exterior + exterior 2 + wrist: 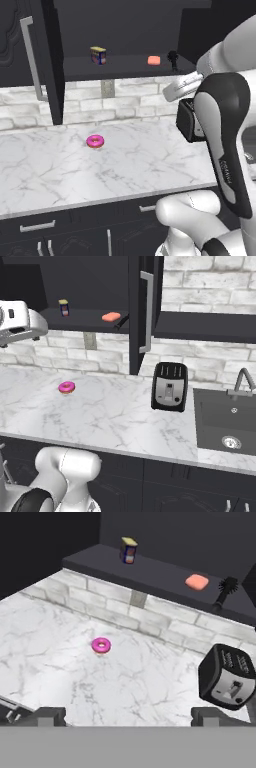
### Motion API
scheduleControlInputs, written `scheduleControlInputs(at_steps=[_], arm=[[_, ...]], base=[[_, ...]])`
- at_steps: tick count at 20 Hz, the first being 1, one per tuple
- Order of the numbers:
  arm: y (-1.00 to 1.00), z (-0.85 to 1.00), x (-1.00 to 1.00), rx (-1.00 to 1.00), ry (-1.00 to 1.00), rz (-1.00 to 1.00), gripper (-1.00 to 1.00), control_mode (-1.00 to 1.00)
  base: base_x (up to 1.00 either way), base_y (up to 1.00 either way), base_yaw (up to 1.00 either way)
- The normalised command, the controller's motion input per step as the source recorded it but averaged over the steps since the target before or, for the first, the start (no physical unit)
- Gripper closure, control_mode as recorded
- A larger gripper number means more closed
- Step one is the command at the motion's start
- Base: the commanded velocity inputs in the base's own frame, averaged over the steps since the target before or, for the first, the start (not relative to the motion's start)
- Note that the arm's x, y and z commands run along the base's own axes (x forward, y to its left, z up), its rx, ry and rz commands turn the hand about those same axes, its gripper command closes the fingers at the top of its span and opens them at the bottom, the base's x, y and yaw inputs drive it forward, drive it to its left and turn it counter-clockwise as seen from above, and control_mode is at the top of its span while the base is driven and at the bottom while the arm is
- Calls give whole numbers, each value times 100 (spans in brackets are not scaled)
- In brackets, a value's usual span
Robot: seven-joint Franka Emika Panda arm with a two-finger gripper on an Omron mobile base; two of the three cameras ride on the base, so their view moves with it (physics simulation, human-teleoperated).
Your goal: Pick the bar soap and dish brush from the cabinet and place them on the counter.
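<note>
The salmon-orange bar soap lies flat on the open cabinet's dark shelf. The black dish brush rests just right of it, above the white marble counter.

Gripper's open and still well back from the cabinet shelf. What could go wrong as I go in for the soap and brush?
The bar soap and dish brush lie close together on the cabinet shelf near its edge, so the open gripper could nudge one off while grabbing the other. The open door beside them may catch the arm.
</note>
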Motion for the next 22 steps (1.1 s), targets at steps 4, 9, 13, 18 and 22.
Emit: scheduleControlInputs(at_steps=[4,9,13,18,22], arm=[[-44,-1,0,-14,-4,-2,-100,-100],[-48,-2,9,-6,1,-10,-100,-100],[-63,-20,39,20,15,-14,-100,-100],[-22,0,51,16,10,-17,-100,-100],[0,7,42,1,0,-15,-100,-100]], base=[[0,0,0],[0,0,0],[0,0,0],[0,0,0],[0,0,0]])
